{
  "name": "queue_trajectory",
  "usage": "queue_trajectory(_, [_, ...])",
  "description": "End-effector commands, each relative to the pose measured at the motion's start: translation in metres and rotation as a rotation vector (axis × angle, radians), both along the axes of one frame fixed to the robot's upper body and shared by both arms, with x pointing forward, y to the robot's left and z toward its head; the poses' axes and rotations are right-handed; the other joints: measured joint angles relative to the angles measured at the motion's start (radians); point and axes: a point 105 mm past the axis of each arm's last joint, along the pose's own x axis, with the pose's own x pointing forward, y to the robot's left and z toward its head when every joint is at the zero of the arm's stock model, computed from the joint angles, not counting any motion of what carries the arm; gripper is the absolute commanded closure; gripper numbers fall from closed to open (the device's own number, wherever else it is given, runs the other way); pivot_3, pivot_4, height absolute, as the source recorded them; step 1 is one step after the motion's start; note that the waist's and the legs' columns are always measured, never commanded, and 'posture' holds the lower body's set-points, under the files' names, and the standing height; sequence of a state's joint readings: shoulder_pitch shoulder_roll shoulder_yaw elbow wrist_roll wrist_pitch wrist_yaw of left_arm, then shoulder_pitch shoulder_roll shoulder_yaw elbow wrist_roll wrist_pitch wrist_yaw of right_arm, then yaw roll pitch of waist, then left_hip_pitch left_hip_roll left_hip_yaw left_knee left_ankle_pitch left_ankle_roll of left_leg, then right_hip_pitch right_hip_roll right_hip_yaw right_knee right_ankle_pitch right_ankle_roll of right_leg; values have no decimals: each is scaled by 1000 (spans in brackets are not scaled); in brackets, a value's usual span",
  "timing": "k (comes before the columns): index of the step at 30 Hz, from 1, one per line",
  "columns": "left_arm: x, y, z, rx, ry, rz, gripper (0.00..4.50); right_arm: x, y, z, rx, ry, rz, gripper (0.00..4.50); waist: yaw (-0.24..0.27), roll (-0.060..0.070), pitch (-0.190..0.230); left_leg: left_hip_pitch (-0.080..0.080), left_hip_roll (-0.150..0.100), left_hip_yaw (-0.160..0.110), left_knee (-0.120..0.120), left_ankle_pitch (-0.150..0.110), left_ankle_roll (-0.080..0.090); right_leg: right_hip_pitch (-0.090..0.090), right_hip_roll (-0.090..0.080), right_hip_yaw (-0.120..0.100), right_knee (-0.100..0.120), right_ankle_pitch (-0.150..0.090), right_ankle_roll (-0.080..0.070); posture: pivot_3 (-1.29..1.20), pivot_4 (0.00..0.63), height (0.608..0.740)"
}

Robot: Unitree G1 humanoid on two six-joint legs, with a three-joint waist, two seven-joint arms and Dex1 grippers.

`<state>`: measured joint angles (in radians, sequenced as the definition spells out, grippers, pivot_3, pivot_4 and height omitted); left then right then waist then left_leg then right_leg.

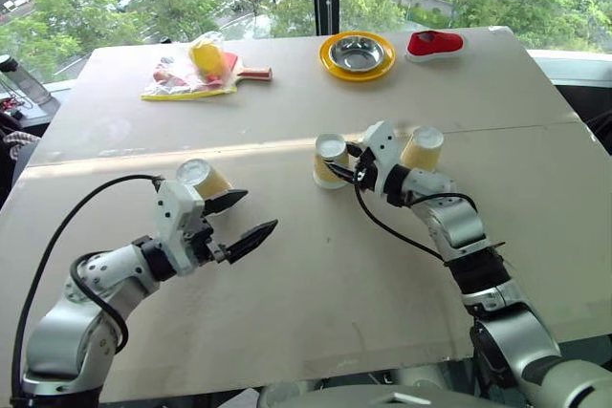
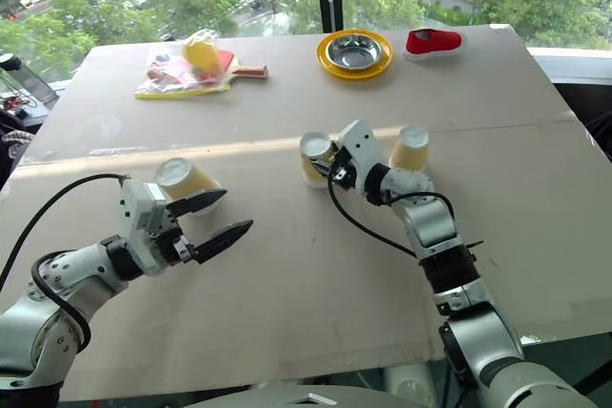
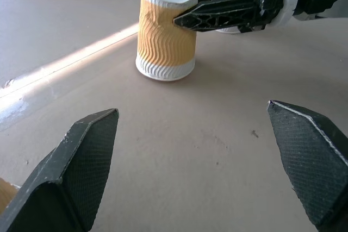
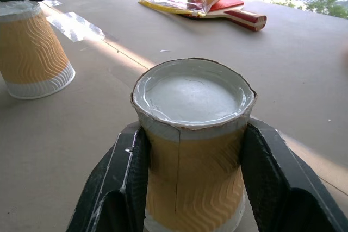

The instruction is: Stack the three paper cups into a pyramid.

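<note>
Cups [image 1: 330, 160] on tan table [image 1: 316, 284].

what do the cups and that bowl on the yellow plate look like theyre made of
The cup in the right gripper looks like paper: matte tan wavy-ribbed sleeve, white base end with a visible side seam, walls slightly pinched in. The other two cups look identical. The bowl looks like steel, shiny grey with reflections. The yellow plate is glossy, probably plastic, though that is uncertain.
</note>
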<state>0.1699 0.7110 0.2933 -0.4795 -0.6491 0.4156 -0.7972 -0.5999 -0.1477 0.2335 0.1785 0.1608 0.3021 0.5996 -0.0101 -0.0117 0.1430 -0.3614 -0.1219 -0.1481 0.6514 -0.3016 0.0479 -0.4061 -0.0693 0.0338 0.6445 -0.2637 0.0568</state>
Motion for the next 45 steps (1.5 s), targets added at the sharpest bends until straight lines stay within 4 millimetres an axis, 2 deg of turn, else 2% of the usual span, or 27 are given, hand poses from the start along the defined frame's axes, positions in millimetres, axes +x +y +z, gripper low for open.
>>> queue_trajectory(1, [-2, -7, 7, 10, -43, 2, 0, 0, 2, 3, -7, -9, 23, 2826, -9, 0, 0, -1, 0, 0, 0, 0, 0, -2, -1, -2, 1, 0, 0, 0, 150, 740])
queue_trajectory(2, [-2, -7, 6, 6, -42, 11, 0, -3, 1, 1, -10, 3, 33, 2826, -10, 0, 0, -1, 0, 1, 1, 0, 0, -2, -1, -5, 1, 0, 0, 0, 150, 740])
queue_trajectory(3, [-2, -7, 6, 5, -40, 16, 0, -6, -1, 0, -4, 13, 45, 2042, -12, 0, 0, -1, 0, 0, 1, 0, 0, -2, -1, -6, 1, 0, 0, 0, 150, 740])
queue_trajectory(4, [-1, -8, 5, 3, -38, 21, 0, -8, -3, 1, 5, 16, 53, 1828, -14, 0, -1, -1, 0, 0, 0, 0, 0, -2, -1, -6, 2, 0, 0, 0, 150, 740])
queue_trajectory(5, [-1, -8, 5, 2, -37, 24, 0, -10, -4, 3, 18, 18, 56, 1489, -16, 0, -1, -1, 0, 0, 1, 0, 0, -2, -1, -6, 2, 0, 0, 0, 150, 740])
queue_trajectory(6, [-1, -9, 4, -1, -36, 24, 0, -12, -5, 5, 35, 23, 59, 928, -17, 0, -1, -1, 0, 0, 1, 0, 0, -2, -1, -6, 2, 0, 0, 0, 150, 740])
queue_trajectory(9, [0, -11, 6, -14, -35, 12, 0, -18, -13, 7, 35, 11, 51, 31, -19, 0, -1, -1, 0, 1, 1, 0, 0, -2, -1, -5, 3, 0, -1, 0, 150, 740])
queue_trajectory(13, [2, -16, 10, -19, -35, -17, 0, -29, -30, 7, 18, -6, 16, 31, -19, 0, -1, -1, 0, 1, 2, 0, 0, -2, -1, -5, 3, 1, -1, 0, 150, 740])
queue_trajectory(16, [8, -28, 18, -21, -47, -56, 0, -41, -54, 12, -1, -79, -37, 31, -4, 0, -1, -1, 0, 1, 2, 0, 0, -2, -1, -6, 3, 1, -1, 0, 150, 740])
queue_trajectory(20, [14, -37, 25, -22, -47, -72, 0, -34, -83, 37, 53, -212, -194, 31, -7, 0, -1, -1, 0, 2, 2, 0, 0, -2, -1, -4, 5, 1, -1, 0, 150, 740])
queue_trajectory(25, [17, -50, 29, -5, -37, -124, 0, -15, -120, 48, 60, -239, -383, 31, -5, -1, -1, 0, 0, 3, 3, 0, 0, -4, -1, -3, 9, 1, -1, 0, 150, 740])
queue_trajectory(30, [21, -55, 35, -3, -40, -145, 0, -1, -126, 36, 75, -168, -433, 31, -6, -1, -1, -1, 0, 3, 3, 0, 0, -5, -1, -2, 9, 1, -1, 0, 150, 740])
queue_trajectory(34, [20, -60, 38, -2, -50, -157, 0, 5, -122, 35, 148, -134, -440, 31, -8, -1, -1, -1, 0, 4, 4, 0, 0, -5, -1, -2, 9, 1, -1, 0, 150, 740])
queue_trajectory(45, [17, -67, 52, -8, -66, -185, 0, 17, -130, 21, 179, -61, -503, 31, -7, -1, -1, -1, 0, 4, 4, 0, 0, -5, -1, -2, 9, 1, -1, 0, 150, 740])
